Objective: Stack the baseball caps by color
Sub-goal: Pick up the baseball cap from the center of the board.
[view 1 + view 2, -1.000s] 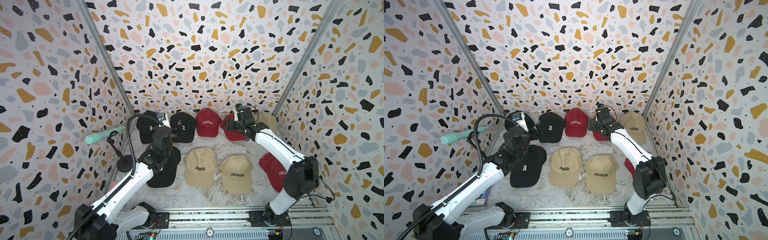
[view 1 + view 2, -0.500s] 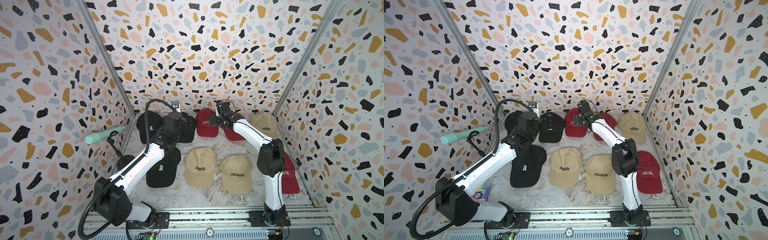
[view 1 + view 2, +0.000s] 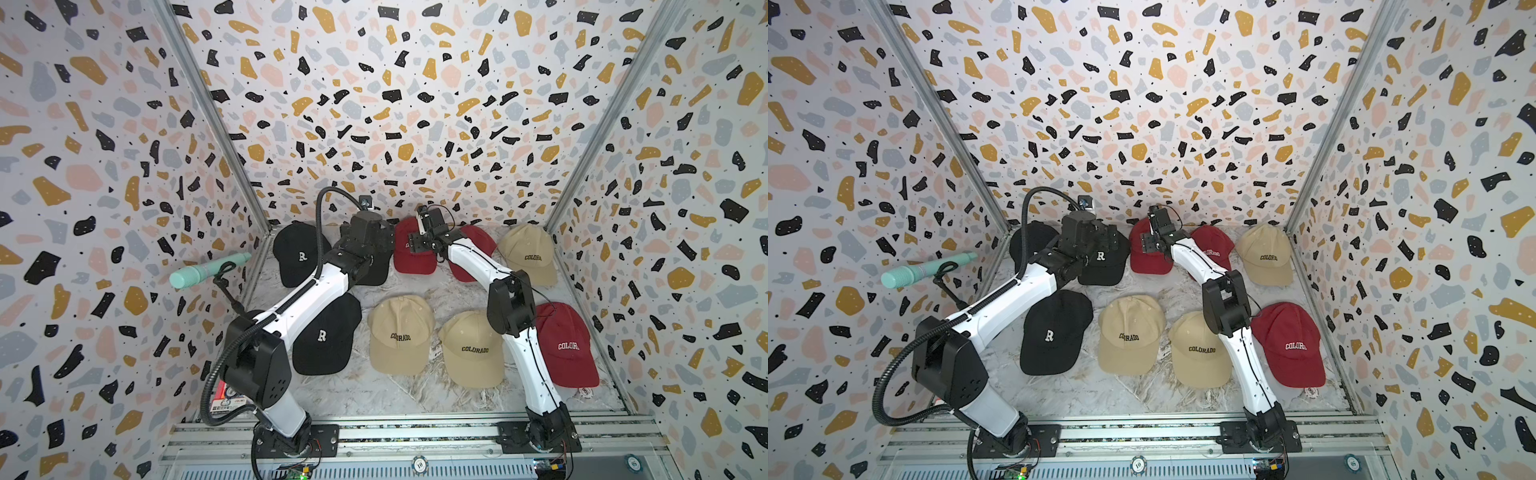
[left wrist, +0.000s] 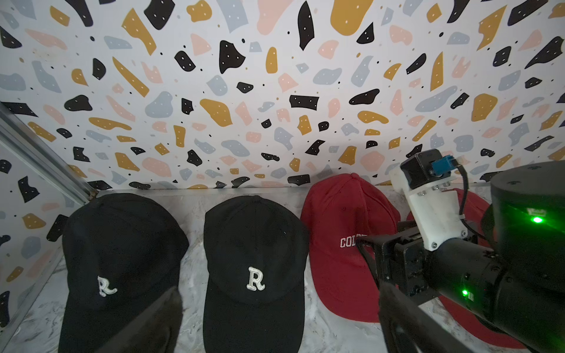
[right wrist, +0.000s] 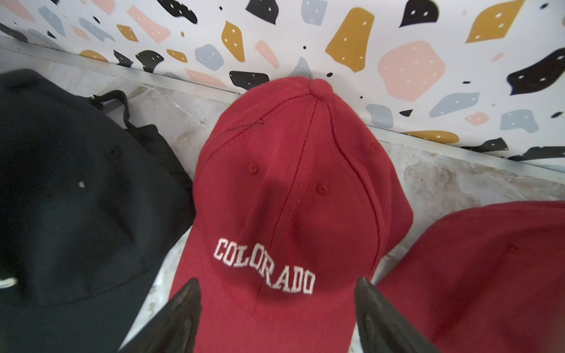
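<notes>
I count five caps (image 3: 1266,255) along the back wall (image 3: 395,124), four nearer me. Left end effector (image 4: 275,308) over the second cap (image 4: 255,259) from left; right end effector (image 5: 278,284) over the third cap (image 5: 290,183).

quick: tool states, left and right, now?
Left tool: open, empty, above a black cap.
Right tool: open, empty, fingers either side of a red cap.

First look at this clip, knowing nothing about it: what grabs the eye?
The loud terrazzo walls hit first, then nine baseball caps lying unstacked on the marbled floor, five at the back, four in front. Both arms reach to the back row: the right gripper has its jaws open over a dark red COLORADO cap, the left gripper open over a black R cap.
</notes>
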You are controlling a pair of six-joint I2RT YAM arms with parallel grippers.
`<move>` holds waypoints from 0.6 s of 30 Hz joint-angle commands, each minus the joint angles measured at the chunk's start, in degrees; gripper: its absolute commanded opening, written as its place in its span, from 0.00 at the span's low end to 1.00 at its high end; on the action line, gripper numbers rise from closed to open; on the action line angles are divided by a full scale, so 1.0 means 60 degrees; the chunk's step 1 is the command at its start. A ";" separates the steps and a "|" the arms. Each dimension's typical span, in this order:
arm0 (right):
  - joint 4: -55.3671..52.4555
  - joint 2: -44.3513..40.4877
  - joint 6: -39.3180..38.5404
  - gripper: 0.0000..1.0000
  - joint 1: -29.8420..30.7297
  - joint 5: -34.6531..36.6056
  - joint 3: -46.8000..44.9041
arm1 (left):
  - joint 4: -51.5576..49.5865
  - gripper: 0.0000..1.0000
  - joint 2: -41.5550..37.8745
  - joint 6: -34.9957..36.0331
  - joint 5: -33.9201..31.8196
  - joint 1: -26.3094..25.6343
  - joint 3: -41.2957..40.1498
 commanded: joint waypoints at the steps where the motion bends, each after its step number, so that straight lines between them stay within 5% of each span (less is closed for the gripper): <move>1: 0.0329 -0.0300 -0.0161 0.80 -0.0170 -0.0276 0.0339 | 0.0041 1.00 0.0083 -0.0244 -0.0198 -0.0027 0.0225; 18: 0.1513 0.0588 0.0827 0.79 -0.0815 -0.1301 0.0652 | 0.0205 1.00 0.0184 0.0205 -0.0758 0.0024 0.0042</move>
